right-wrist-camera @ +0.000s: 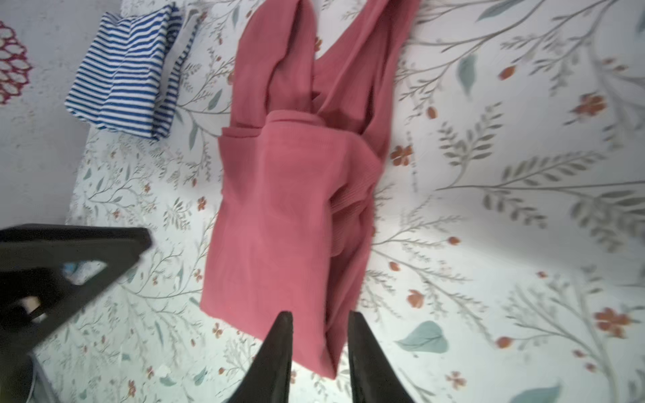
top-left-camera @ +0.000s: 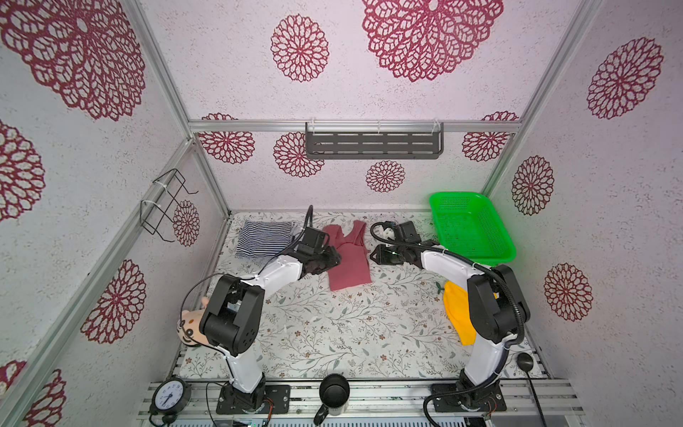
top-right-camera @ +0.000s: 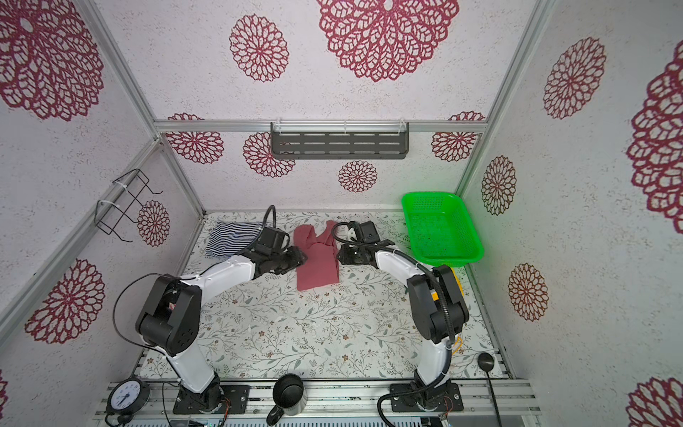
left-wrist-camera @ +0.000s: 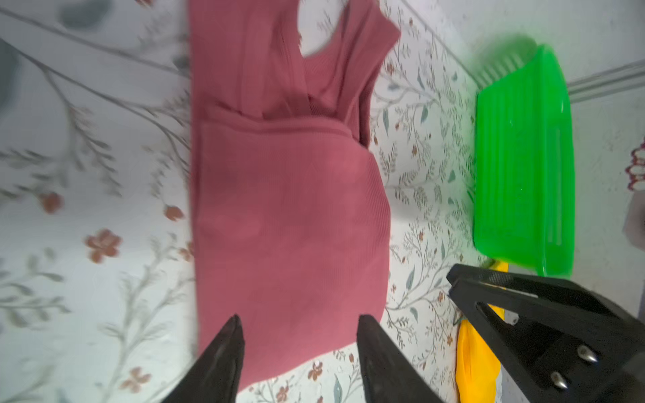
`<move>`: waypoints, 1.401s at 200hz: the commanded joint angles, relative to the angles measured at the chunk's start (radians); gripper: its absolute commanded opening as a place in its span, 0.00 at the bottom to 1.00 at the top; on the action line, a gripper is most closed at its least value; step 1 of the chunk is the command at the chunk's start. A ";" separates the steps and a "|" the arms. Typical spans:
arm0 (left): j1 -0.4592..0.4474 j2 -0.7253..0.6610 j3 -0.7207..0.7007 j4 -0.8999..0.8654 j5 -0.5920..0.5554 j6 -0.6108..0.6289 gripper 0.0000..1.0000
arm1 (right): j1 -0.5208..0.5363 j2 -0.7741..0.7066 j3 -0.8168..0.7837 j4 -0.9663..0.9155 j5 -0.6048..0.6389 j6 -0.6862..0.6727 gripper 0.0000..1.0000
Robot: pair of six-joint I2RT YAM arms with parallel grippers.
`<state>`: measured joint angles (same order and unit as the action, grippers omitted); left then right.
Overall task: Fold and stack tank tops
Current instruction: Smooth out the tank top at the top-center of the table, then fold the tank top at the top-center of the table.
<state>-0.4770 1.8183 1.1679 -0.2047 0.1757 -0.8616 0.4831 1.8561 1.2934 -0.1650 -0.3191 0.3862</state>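
The maroon tank top (top-left-camera: 349, 258) (top-right-camera: 318, 262) lies flat at the middle back of the flowered table, folded lengthwise, straps toward the back wall. The striped tank top (top-left-camera: 263, 238) (top-right-camera: 231, 238) (right-wrist-camera: 129, 69) lies folded at the back left. My left gripper (top-left-camera: 335, 258) (left-wrist-camera: 301, 319) hovers at the maroon top's (left-wrist-camera: 289, 209) left side near its hem, jaws open and empty. My right gripper (top-left-camera: 375, 255) (right-wrist-camera: 320, 315) is at the right side of the maroon top (right-wrist-camera: 289, 209), jaws open a little over a hem corner, which lies loose.
A green basket (top-left-camera: 471, 225) (left-wrist-camera: 523, 157) stands at the back right. A yellow cloth (top-left-camera: 456, 314) (left-wrist-camera: 474, 356) lies under the right arm. A plush toy (top-left-camera: 190, 325) sits at the left edge. A clock (top-left-camera: 170, 395) and a black mug (top-left-camera: 334, 392) stand on the front rail.
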 commanded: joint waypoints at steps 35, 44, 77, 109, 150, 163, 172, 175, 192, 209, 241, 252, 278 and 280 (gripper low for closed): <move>-0.010 0.108 -0.068 0.106 -0.020 -0.075 0.58 | 0.028 0.077 -0.068 0.122 0.025 0.075 0.28; -0.016 0.105 -0.087 0.115 -0.015 -0.088 0.58 | 0.029 0.072 -0.090 0.126 0.033 0.079 0.28; -0.056 0.024 -0.188 0.117 -0.025 -0.124 0.57 | 0.035 -0.006 -0.227 0.143 0.039 0.113 0.28; -0.077 -0.189 -0.269 0.065 -0.109 -0.122 0.68 | 0.039 -0.151 -0.336 0.128 0.069 0.122 0.40; -0.088 -0.217 -0.340 0.085 -0.104 -0.183 0.72 | 0.051 -0.158 -0.370 0.188 0.055 0.162 0.49; -0.098 -0.192 -0.371 0.139 -0.099 -0.220 0.70 | 0.057 -0.139 -0.370 0.215 0.061 0.170 0.49; -0.104 -0.177 -0.381 0.165 -0.097 -0.239 0.69 | 0.058 -0.124 -0.363 0.228 0.057 0.175 0.49; -0.104 -0.174 -0.382 0.170 -0.097 -0.243 0.68 | 0.058 -0.122 -0.361 0.230 0.055 0.177 0.49; -0.109 -0.150 -0.379 0.184 -0.102 -0.258 0.66 | 0.063 -0.102 -0.350 0.244 0.048 0.188 0.47; -0.111 -0.129 -0.389 0.217 -0.101 -0.285 0.63 | 0.072 -0.088 -0.345 0.255 0.043 0.197 0.45; -0.116 -0.088 -0.410 0.290 -0.102 -0.326 0.56 | 0.087 -0.049 -0.350 0.289 0.043 0.223 0.43; -0.117 -0.072 -0.406 0.296 -0.103 -0.330 0.47 | 0.089 -0.035 -0.350 0.308 0.036 0.233 0.40; -0.115 -0.075 -0.422 0.321 -0.120 -0.351 0.23 | 0.091 -0.043 -0.347 0.304 0.048 0.240 0.17; -0.116 -0.077 -0.422 0.319 -0.122 -0.352 0.21 | 0.091 -0.047 -0.347 0.301 0.050 0.240 0.15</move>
<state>-0.5877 1.7287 0.7689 0.0902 0.0803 -1.1748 0.5709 1.8202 0.9295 0.1211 -0.2695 0.6121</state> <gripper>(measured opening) 0.300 0.242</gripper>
